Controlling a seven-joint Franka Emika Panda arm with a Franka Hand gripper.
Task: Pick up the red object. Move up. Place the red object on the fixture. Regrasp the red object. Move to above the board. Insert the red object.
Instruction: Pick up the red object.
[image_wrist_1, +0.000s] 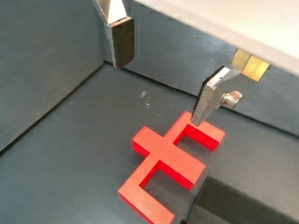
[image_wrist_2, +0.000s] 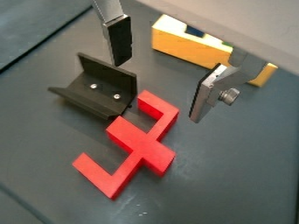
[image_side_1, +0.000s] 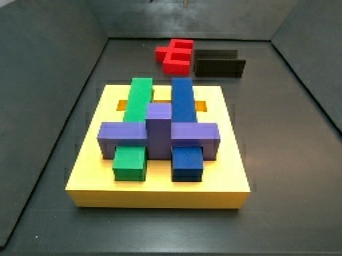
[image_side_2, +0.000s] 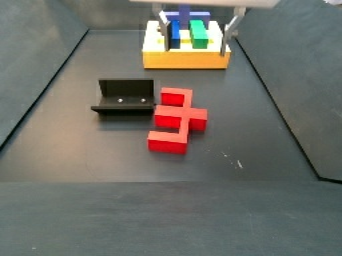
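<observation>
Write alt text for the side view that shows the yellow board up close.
A yellow board bearing purple, green and blue blocks fills the foreground. Behind it on the dark floor, the red object lies beside the black fixture. The gripper is out of frame.

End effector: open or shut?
Open. In a wrist view the end effector hangs above the red object, fingers wide apart, holding nothing.

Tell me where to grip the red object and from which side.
Grip the red object from above, across its long flat bar, the pads on the bar's two long sides. It lies flat on the floor beside the fixture, so only the top is open. Keep clear of the end nearest the fixture. The gripper hangs above it, jaws open, holding nothing.
</observation>
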